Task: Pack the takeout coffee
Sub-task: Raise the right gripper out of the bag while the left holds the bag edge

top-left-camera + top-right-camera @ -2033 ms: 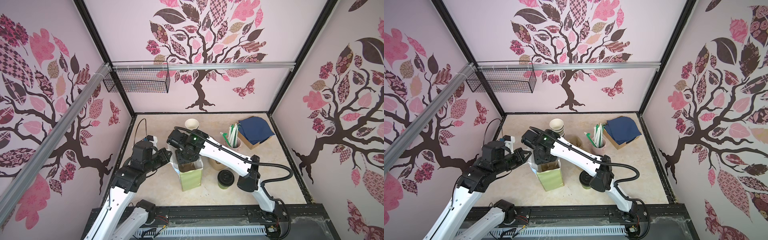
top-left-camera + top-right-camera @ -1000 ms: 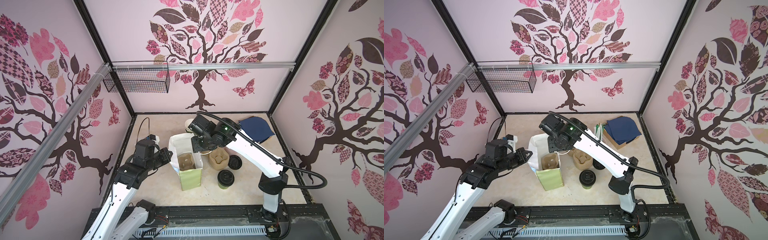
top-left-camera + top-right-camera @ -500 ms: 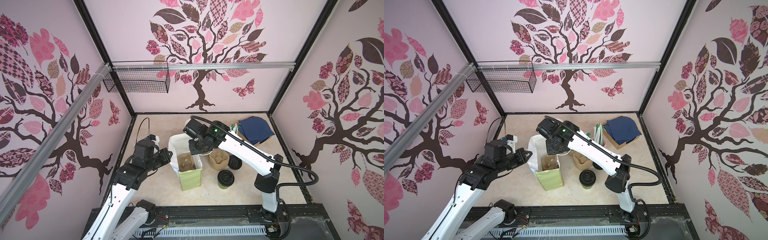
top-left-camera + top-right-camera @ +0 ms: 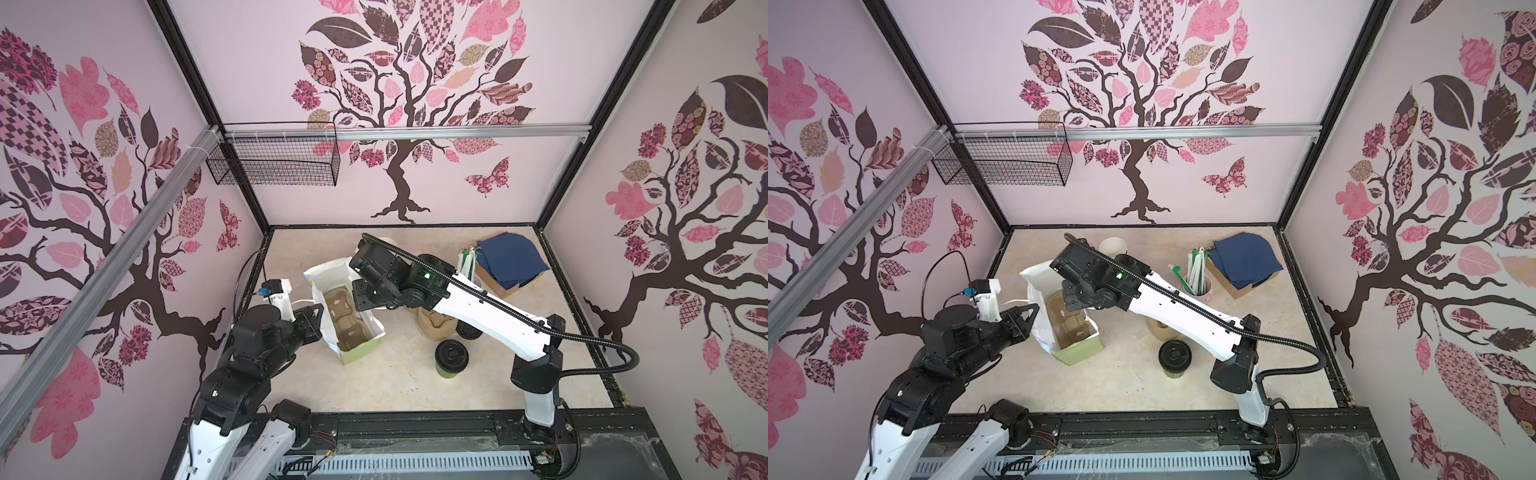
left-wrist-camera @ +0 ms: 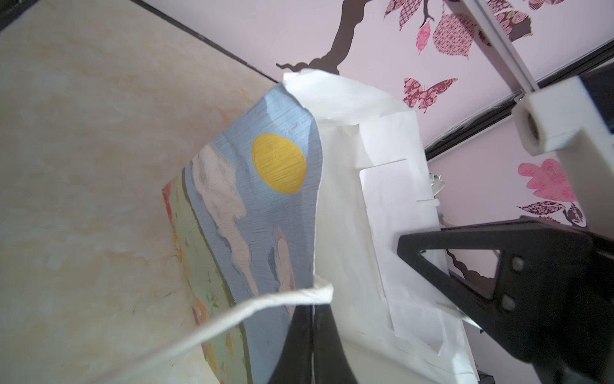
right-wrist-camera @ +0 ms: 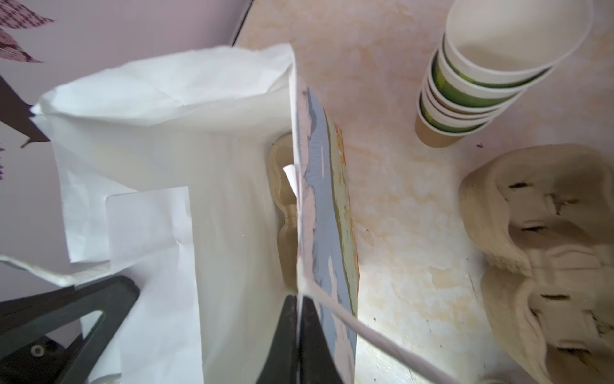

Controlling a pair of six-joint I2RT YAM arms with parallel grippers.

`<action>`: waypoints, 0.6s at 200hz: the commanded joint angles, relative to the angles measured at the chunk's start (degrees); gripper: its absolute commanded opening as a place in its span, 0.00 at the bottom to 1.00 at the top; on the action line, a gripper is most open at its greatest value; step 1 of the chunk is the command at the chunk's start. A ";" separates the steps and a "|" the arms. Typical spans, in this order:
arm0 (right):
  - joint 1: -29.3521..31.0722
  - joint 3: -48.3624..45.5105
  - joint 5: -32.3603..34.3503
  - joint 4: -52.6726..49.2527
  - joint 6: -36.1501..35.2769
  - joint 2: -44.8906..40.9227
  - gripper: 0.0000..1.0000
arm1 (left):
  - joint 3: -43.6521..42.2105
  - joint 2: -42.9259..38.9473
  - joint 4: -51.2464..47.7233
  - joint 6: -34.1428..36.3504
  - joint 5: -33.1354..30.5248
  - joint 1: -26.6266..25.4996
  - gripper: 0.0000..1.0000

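Nearest, right of the middle, the takeout coffee is seen standing upright and lidded on the table, well apart from both grippers. Farther and to the left, the paper bag is held open; its left wall is pinched in the closed left gripper; its right wall is pinched in the closed right gripper. A cardboard carrier lies inside. If the walls are pulled too hard, the paper may be torn or the bag tipped; if one wall is released to fetch the cup, the mouth may sag shut. The bag's floor is partly hidden. Farthest, the stacked cups are largely covered by the right arm in a top view.
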 commanded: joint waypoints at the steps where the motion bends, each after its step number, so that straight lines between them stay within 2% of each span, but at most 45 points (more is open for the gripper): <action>1: 0.45 -3.81 2.29 9.09 -1.52 -5.92 0.00 | -1.80 -2.33 3.43 3.59 -3.91 -0.12 0.00; 24: 0.46 -9.79 3.87 14.39 -1.83 -9.37 0.00 | -2.57 -4.40 3.66 6.21 -5.73 -0.14 0.00; 63: 0.46 -15.68 3.02 19.90 -2.06 -12.57 0.00 | -3.48 -5.54 2.30 6.99 -4.97 -0.12 0.00; 91: 0.46 -15.15 1.46 16.62 -0.93 -11.62 0.00 | -2.50 -5.17 0.69 4.83 -3.83 -0.12 0.00; 120: 0.46 -8.49 -0.51 7.82 0.26 -7.98 0.00 | 1.14 -2.49 -4.76 -0.15 -2.65 -0.12 0.00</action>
